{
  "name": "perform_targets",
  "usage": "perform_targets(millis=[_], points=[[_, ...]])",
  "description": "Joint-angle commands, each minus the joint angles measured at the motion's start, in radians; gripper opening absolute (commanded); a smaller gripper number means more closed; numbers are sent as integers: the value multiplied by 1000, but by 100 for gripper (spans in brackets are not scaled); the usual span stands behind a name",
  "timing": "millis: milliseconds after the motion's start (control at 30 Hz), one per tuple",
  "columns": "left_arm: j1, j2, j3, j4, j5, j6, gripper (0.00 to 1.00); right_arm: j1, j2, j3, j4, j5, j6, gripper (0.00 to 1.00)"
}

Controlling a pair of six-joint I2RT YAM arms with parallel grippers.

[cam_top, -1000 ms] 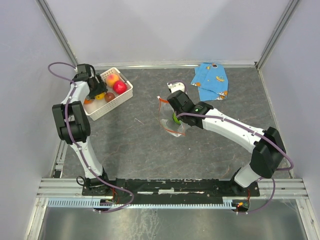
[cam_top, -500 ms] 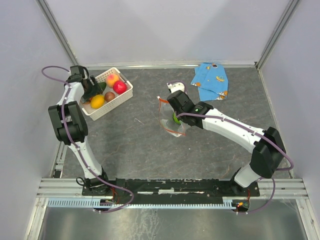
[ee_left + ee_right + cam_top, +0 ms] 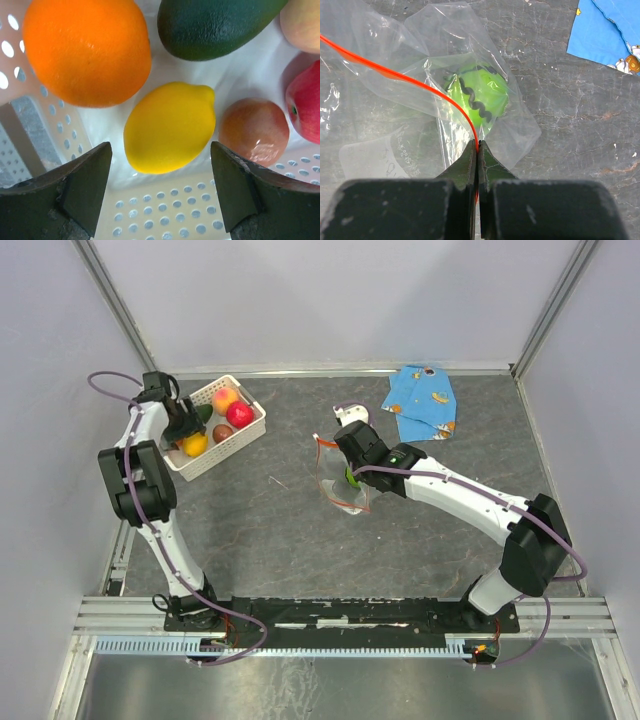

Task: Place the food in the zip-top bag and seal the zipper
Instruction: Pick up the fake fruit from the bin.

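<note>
Jaws: left wide, right pinching zipper [image 3: 427, 89]

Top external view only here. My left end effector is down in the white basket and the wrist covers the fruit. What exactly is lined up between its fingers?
Observer: The yellow lemon. It lies centred in the open left end effector and is not yet touched.
Operator: Anything crowding it?
Observer: A brownish-red round fruit sits close beside it, directly ahead of one finger.
Operator: Is the right side really gripping the bag?
Observer: Yes. In the right wrist view the right end effector is shut on the zipper.
</note>
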Motion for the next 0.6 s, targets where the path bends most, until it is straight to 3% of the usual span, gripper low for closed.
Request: perform_targets(millis=[0,333,467,567], points=[[0,59,89,-21,15,58,86,-2,2,28,35,-11,-5,2],[-1,146,162,-34,61,53,83,-2,10,29,42,-20,-8,2],[0,144,154,-32,70,50,75,-2,10,28,39,-22,-5,2],[0,115,121,-9,70,49,64,-2,8,24,38,-20,-5,2]])
